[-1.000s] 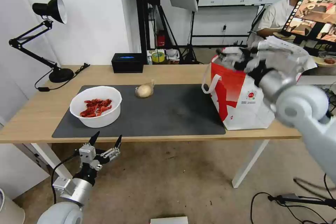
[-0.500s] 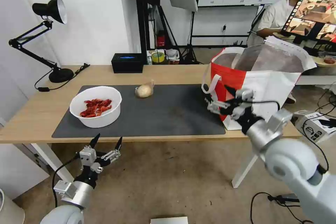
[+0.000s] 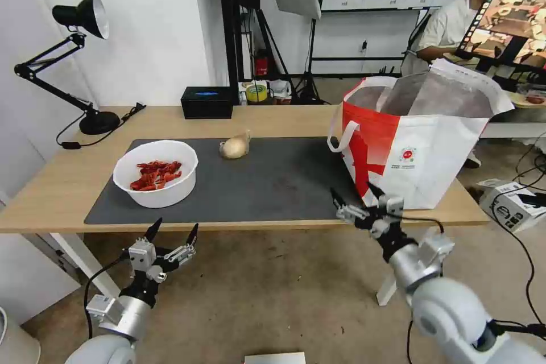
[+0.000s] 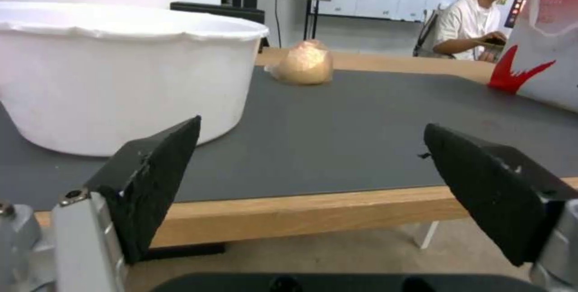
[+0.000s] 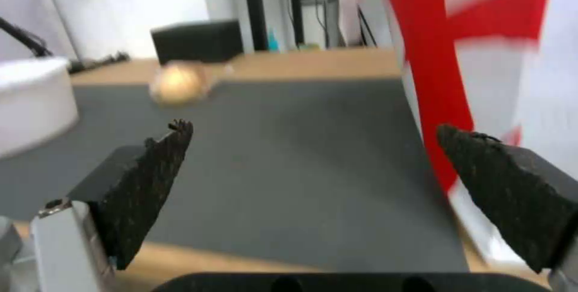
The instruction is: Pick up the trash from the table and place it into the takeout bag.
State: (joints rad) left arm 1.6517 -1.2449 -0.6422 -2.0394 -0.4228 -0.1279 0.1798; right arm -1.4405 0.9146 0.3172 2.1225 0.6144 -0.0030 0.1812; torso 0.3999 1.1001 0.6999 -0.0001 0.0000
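On table [image 3: 273, 119]: grey mat [image 3: 273, 182], takeout bag [image 3: 421, 142] (upright), lamp [image 3: 79, 17].

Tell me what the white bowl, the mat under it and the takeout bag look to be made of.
White bowl: likely thin plastic, smooth and slightly glossy, with a wavy rim. Mat: dark grey, matte, probably rubber or felt-like sheet, lying flat. Takeout bag: seemingly coated woven or paper-like sheet, creased, with a silvery foil-like lining.
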